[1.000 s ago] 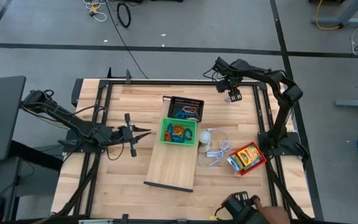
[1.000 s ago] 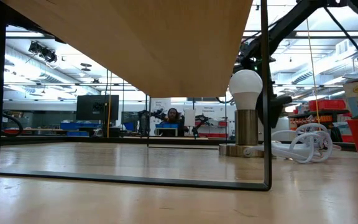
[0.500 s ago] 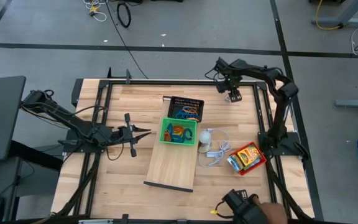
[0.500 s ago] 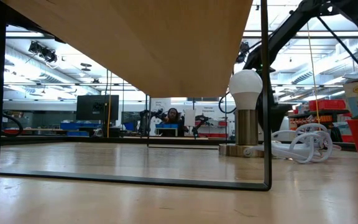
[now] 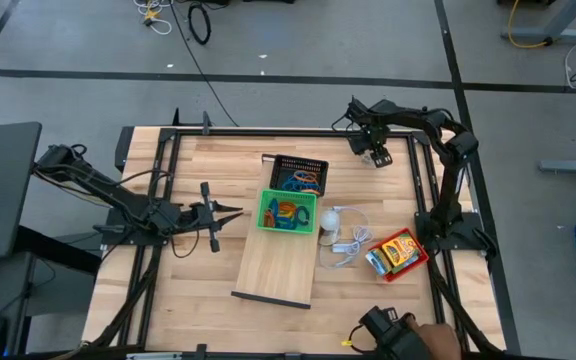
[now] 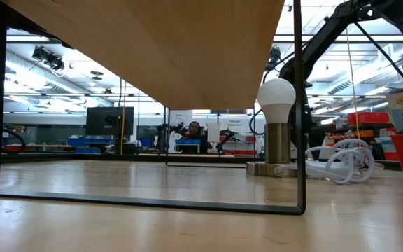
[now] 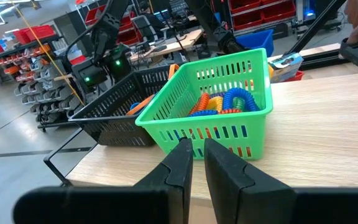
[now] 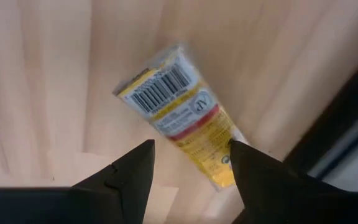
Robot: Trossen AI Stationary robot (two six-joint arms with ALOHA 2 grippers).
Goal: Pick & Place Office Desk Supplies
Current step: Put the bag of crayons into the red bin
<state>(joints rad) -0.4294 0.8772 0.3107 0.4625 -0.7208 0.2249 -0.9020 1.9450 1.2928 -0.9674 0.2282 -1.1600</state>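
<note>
A: Right wrist view: my right claw [image 8: 188, 155] is spread, hovering over a yellow packet [image 8: 180, 115] lying on the counter [image 8: 55, 74].
B: Left claw [image 7: 192, 163]?
A: Nearly shut, facing the green tray [image 7: 213, 106] of coloured loops [image 7: 224, 102].

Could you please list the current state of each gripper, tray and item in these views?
Left gripper: jaws nearly shut, empty.
Right gripper: jaws open over the yellow labelled packet lying flat.
Green mesh tray: holds coloured loops.
Black mesh tray: holds loops.
White bulb lamp: upright, unlit.
</note>
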